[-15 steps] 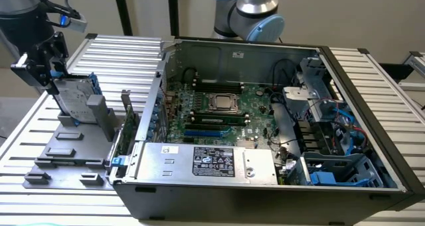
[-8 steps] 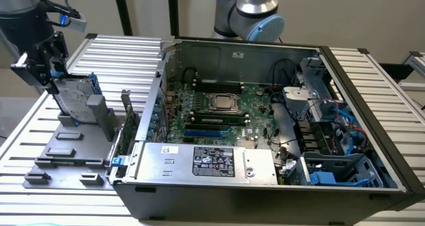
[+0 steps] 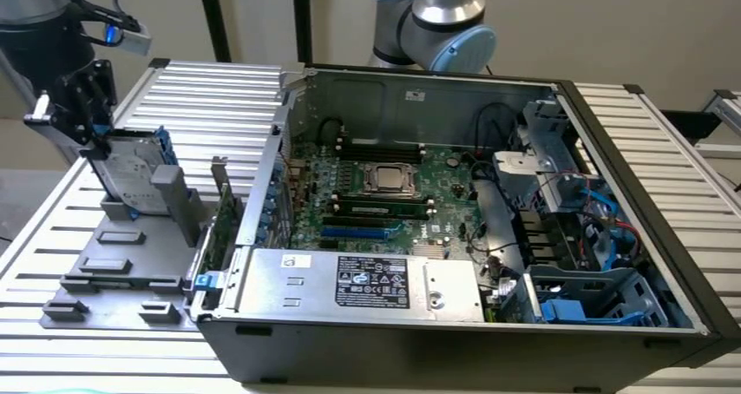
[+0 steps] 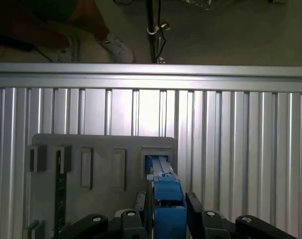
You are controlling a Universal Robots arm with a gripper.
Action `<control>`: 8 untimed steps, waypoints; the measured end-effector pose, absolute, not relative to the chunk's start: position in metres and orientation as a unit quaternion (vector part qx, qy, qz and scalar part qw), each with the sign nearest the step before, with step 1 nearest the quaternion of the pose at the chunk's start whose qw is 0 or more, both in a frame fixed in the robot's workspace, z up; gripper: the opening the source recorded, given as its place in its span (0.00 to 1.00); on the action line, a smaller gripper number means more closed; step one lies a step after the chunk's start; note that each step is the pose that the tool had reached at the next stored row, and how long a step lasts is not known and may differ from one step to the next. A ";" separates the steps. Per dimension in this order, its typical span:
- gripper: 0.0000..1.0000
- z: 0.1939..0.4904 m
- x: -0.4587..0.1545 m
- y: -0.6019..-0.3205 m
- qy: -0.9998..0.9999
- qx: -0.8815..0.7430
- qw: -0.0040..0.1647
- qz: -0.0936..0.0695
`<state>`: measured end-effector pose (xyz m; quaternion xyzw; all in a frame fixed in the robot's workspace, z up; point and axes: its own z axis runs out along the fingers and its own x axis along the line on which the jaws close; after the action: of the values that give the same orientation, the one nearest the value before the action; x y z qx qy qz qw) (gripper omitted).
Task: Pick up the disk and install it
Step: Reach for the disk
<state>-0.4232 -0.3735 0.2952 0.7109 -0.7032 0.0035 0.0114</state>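
The disk (image 3: 137, 167) stands upright on its edge in the grey plastic fixture (image 3: 121, 259) at the exterior view's left, silver-grey with blue rails. My gripper (image 3: 95, 138) is down over its top edge. In the wrist view the disk's blue rail (image 4: 166, 201) lies between the two black fingers (image 4: 194, 205) of my gripper (image 4: 165, 204). The fingers straddle the rail closely with thin gaps on both sides, so the gripper is open around the disk.
An open computer case (image 3: 463, 346) lies on the slatted aluminium table (image 3: 208, 82), with a motherboard, a silver power supply (image 3: 359, 281) and blue drive bays (image 3: 591, 298) at the exterior view's right. A person's shoe (image 4: 113, 47) is on the floor beyond the table edge.
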 end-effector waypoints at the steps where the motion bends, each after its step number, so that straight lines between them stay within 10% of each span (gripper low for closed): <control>1: 0.36 0.295 -0.423 -0.374 -0.703 0.711 0.012 0.004; 8: 0.33 0.295 -0.423 -0.373 -0.703 0.711 0.012 0.004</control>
<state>-0.4231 -0.3735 0.2953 0.7112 -0.7028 0.0040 0.0120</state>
